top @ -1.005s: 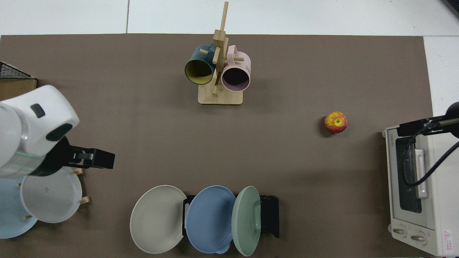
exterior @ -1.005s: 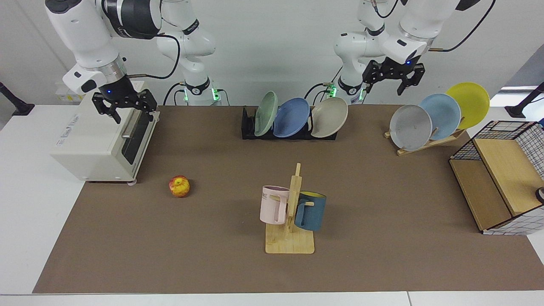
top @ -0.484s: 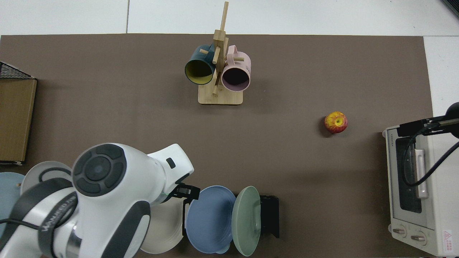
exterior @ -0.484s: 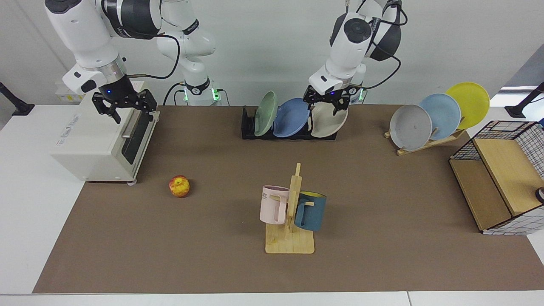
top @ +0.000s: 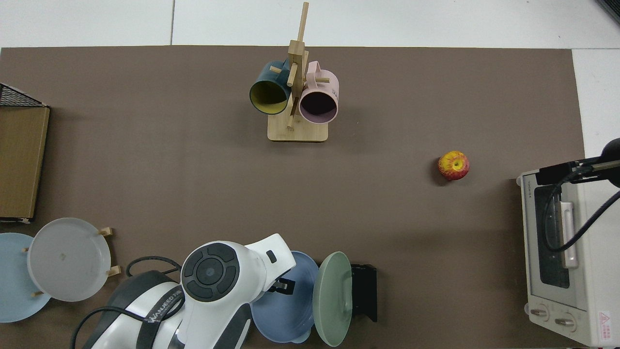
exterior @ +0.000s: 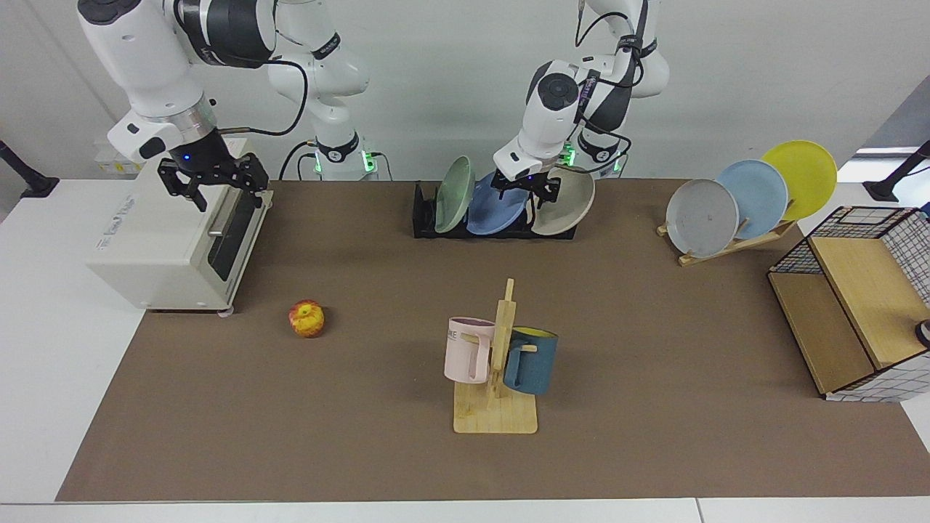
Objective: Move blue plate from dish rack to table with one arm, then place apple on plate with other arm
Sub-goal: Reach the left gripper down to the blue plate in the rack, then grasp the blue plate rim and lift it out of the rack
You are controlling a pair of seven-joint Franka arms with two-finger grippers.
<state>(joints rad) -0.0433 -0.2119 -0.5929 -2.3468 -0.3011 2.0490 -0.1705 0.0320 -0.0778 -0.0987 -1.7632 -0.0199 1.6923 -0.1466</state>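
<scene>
The blue plate (exterior: 492,212) (top: 280,312) leans in the black dish rack (exterior: 423,219) (top: 364,292) at the back of the table (exterior: 654,327), between a green plate and a beige one. My left gripper (exterior: 524,186) is down at the blue plate's top rim, open, with one finger (top: 283,287) lying over the plate's face; its wrist hides the beige plate in the top view. The apple (exterior: 306,318) (top: 454,165) rests alone on the brown mat. My right gripper (exterior: 211,180) waits open above the toaster oven, well to the side of the apple.
A green plate (exterior: 454,195) and a beige plate (exterior: 567,203) flank the blue one. A mug tree (exterior: 498,363) with two mugs stands mid-table. A wooden stand (exterior: 734,243) holds three plates at the right, beside a wire-and-wood crate (exterior: 850,305). A toaster oven (exterior: 174,240) sits at the left.
The left arm swung from above the wooden plate stand across to the dish rack and came down onto the blue plate's rim. The right arm, the apple and the plates have not moved.
</scene>
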